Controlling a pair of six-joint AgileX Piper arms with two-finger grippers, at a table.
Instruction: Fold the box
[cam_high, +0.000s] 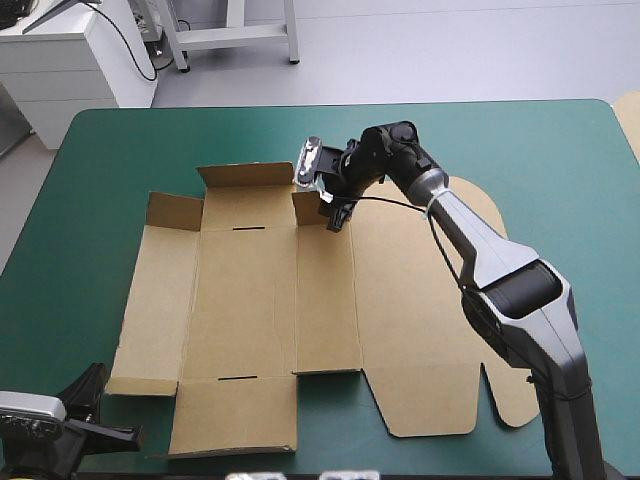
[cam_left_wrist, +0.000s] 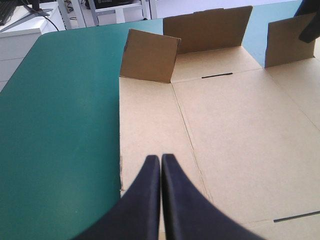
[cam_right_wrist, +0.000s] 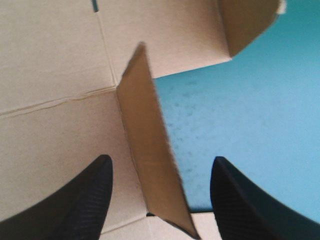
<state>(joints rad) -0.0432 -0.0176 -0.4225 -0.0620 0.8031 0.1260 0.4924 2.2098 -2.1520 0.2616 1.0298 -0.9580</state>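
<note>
The box (cam_high: 250, 300) is a cut sheet of brown board lying in the middle of the table on the teal-green cover (cam_high: 90, 200), nearly all of it flat, its creases and two short slots showing. Along its far edge three parts stand raised: the wide far flap (cam_high: 245, 177) and a small tab at each end of it, the left tab (cam_high: 174, 211) and the right tab (cam_high: 308, 207). The broad rounded panel (cam_high: 420, 330) lies flat under the right arm. The right gripper (cam_high: 335, 215) hangs at the right tab, its black fingers spread wide; in its wrist view the tab stands edge-on between them, touching neither. The left gripper (cam_left_wrist: 161, 160) sits at the table's near left corner, its fingers pressed together in one point, just by the sheet's near left panel and holding nothing
</note>
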